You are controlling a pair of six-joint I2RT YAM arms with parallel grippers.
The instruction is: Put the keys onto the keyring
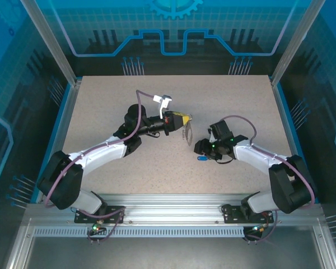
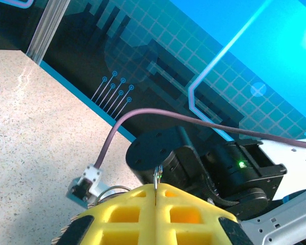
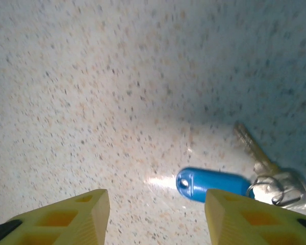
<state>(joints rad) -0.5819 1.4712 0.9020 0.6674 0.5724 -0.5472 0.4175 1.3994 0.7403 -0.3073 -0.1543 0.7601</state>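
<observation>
The key lies flat on the table, with a bright blue plastic tag (image 3: 211,185) and a silver blade (image 3: 252,145); a small metal split ring (image 3: 278,188) sits at its end. From above the tag (image 1: 202,158) is a blue speck just under my right gripper (image 1: 203,150). My right gripper (image 3: 154,198) hovers open over the table, its right finger (image 3: 234,214) overlapping the blue tag. My left gripper (image 1: 182,119) is shut on the thin keyring (image 1: 189,133), which hangs below it above the table. Only the keyring's edge (image 2: 157,177) pokes out between the shut yellow fingers (image 2: 155,193).
Speckled tabletop (image 1: 157,168) with raised blue-edged walls on three sides. The right arm's dark wrist (image 2: 194,163) and purple cable (image 2: 158,113) stand close in front of the left gripper. The two grippers face each other near the table's middle.
</observation>
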